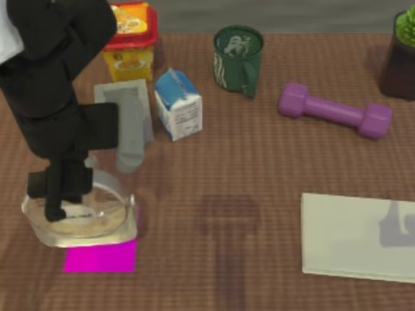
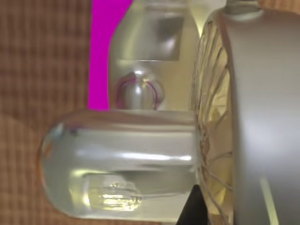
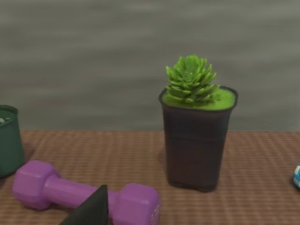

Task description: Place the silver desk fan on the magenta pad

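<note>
The left end effector (image 1: 57, 206) grips the glossy, round-headed silver desk fan (image 1: 81, 217), which overlaps the flat magenta pad (image 1: 100, 256). Bare woven brown surface (image 1: 246, 168) lies open rightward; the right end effector's state cannot be told.

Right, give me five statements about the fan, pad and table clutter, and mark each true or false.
1. The silver desk fan overlaps the magenta pad. True.
2. The left gripper is over the fan. True.
3. The purple dumbbell lies on the cream-white mat. False: it lies on the bare table, apart from the mat.
4. The green mug stands at the table's near edge. False: it is in the far row, beside the milk carton.
5. The potted succulent is upright. True.
</note>
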